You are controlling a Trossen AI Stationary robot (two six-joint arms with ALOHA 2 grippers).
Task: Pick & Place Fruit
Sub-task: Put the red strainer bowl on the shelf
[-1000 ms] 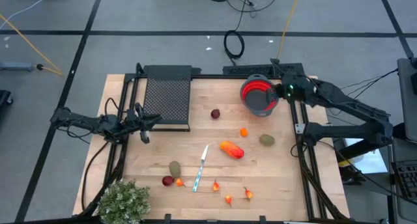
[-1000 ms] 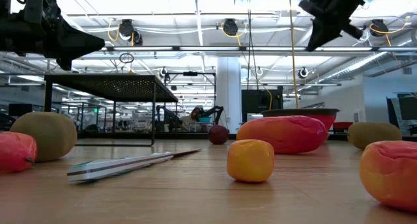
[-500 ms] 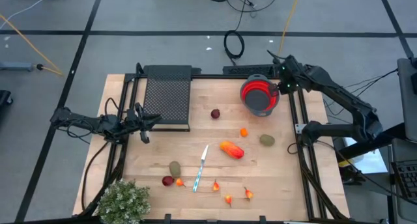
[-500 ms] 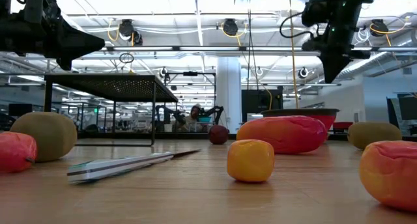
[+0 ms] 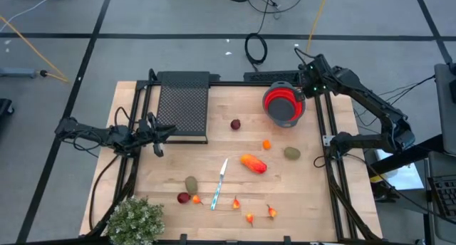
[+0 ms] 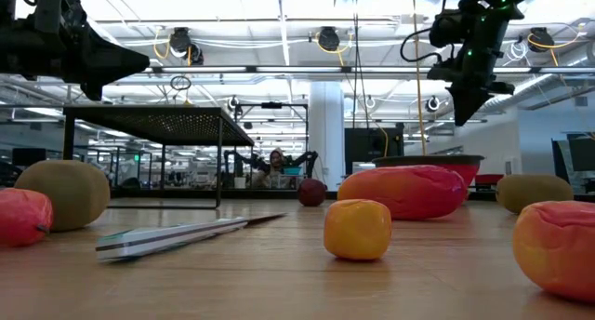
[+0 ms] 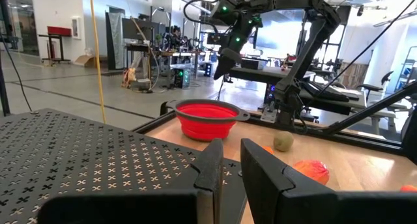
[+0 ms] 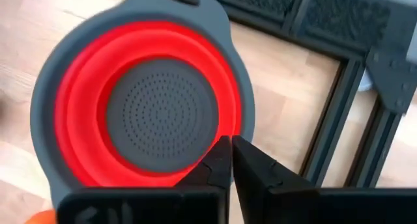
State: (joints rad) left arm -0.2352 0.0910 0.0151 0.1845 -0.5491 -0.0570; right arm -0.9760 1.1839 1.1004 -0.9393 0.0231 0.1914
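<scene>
The toy fruits lie loose on the wooden table: an elongated orange-red one (image 5: 254, 163), a dark-red ball (image 5: 235, 124), an orange ball (image 5: 266, 144), olive ovals (image 5: 291, 153) (image 5: 191, 184), a red ball (image 5: 184, 198) and tiny red-orange bits (image 5: 249, 217). The red collapsible bowl (image 5: 284, 104) stands at the far right. My right gripper (image 5: 305, 90) hangs shut, pointing down above the bowl's far right rim (image 8: 238, 94), holding nothing. My left gripper (image 5: 165, 132) waits slightly open at the table's left edge beside the black rack.
A black perforated rack (image 5: 183, 106) stands at the far left of the table. A knife (image 5: 220, 182) lies among the fruits near the middle. A bushy grey-green plant (image 5: 135, 220) sits at the near left corner. A black frame (image 5: 331, 167) borders the table.
My right arm has swung about, and its gripper has tipped from slanting to pointing down and come lower, shifting slightly toward the table's far edge over the bowl's rim. The fruits and my left arm have kept still.
</scene>
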